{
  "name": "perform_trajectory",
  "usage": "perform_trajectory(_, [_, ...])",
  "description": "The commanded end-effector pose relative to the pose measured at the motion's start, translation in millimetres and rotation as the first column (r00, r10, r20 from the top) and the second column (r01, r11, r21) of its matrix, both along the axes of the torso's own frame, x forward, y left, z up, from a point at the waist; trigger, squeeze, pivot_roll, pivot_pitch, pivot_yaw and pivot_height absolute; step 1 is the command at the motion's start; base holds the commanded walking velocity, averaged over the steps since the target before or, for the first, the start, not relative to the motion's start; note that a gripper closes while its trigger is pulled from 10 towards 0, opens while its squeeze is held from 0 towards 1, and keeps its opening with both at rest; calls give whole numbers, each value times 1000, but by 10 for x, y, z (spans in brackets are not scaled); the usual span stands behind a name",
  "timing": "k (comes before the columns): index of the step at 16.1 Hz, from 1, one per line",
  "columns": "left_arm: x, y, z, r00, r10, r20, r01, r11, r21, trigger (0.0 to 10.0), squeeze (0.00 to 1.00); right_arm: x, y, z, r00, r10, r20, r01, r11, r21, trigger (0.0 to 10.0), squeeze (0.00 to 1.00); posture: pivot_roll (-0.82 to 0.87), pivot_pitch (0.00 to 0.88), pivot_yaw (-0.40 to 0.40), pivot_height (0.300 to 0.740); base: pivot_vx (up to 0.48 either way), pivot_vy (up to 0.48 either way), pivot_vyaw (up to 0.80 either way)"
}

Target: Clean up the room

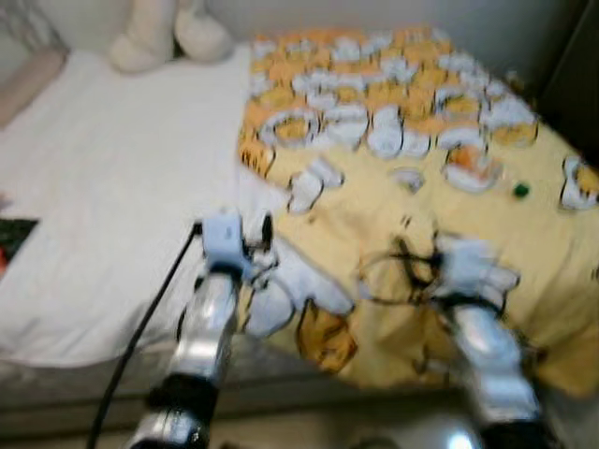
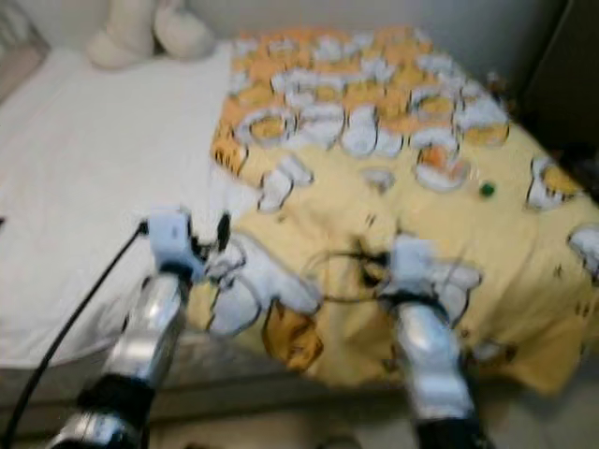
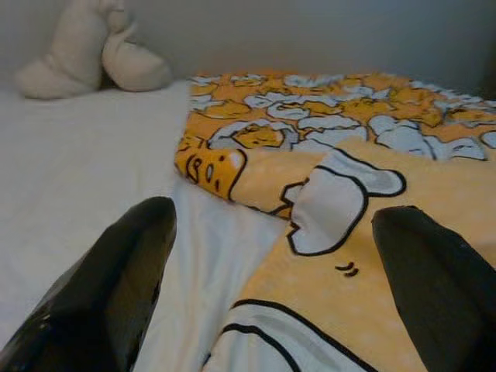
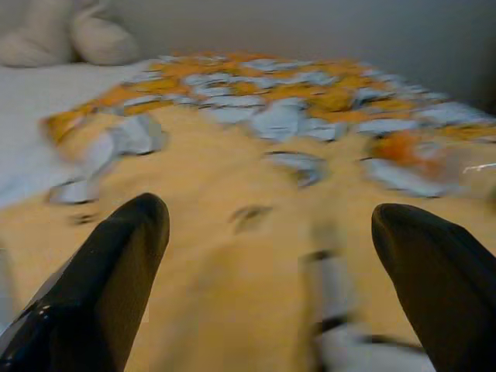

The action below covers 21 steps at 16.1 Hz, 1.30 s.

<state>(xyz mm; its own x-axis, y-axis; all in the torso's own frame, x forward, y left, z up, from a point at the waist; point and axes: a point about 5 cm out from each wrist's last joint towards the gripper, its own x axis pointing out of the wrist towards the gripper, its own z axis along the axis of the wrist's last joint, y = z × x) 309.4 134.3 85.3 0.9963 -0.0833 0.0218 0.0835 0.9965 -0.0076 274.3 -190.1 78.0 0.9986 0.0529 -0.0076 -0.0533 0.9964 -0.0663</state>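
Observation:
A yellow and orange cartoon-print blanket [image 1: 402, 140] lies rumpled over the right half of a bed with a white sheet [image 1: 112, 187]. My left gripper [image 1: 260, 245] hovers low over the blanket's near left edge, where it meets the sheet. In the left wrist view it [image 3: 271, 271] is open, and its fingers [image 3: 116, 287] hold nothing. My right gripper [image 1: 412, 257] hangs over the yellow middle of the blanket. The right wrist view, blurred, shows it [image 4: 267, 263] open and empty above the cloth.
A cream plush toy [image 1: 168, 33] rests at the head of the bed by the wall. A small green object [image 1: 520, 190] sits on the blanket at the right. A dark item [image 1: 14, 238] lies at the sheet's left edge. A black cable [image 1: 140, 327] trails from my left wrist.

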Motion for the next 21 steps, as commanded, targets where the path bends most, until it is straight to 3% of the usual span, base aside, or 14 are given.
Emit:
perform_trajectory(1, [-134, 171, 75, 1000, 18, 26, -18, 999, 30, 10000, 0, -112, 50, 53, 999, 39, 36, -38, 999, -18, 10000, 0, -243, 0, 66, 714, 311, -364, 0])
perform_trajectory(3, [-342, 205, 97, 999, 31, 14, -31, 1000, 1, 10000, 0, -307, -74, -42, 999, 33, -16, -34, 998, -43, 10000, 0, -226, 0, 58, 714, 302, -371, 0])
perform_trajectory(5, [-229, 82, 166, 999, 21, 34, -20, 999, -36, 10000, 0, -232, -95, -79, 999, -7, -31, 6, 1000, -30, 10000, 0, -227, 0, 62, 714, 285, -384, 0])
perform_trajectory(6, [-171, -11, 213, 999, -11, 51, 13, 999, -40, 10000, 0, -155, -26, -45, 1000, 6, -15, -7, 1000, -21, 10000, 0, -229, 0, 66, 714, 270, -394, 0])
perform_trajectory(11, [-165, -153, 307, 994, -90, 56, 91, 995, -33, 10000, 0, -76, 104, 47, 999, 48, 24, -47, 998, -32, 10000, 0, -247, 0, 78, 714, 101, -411, 0])
perform_trajectory(21, [-29, -87, 372, 997, -42, 62, 43, 999, -11, 10000, 0, -17, 160, 36, 998, 60, 23, -60, 998, -28, 10000, 0, -248, 0, 80, 714, 96, -414, 0])
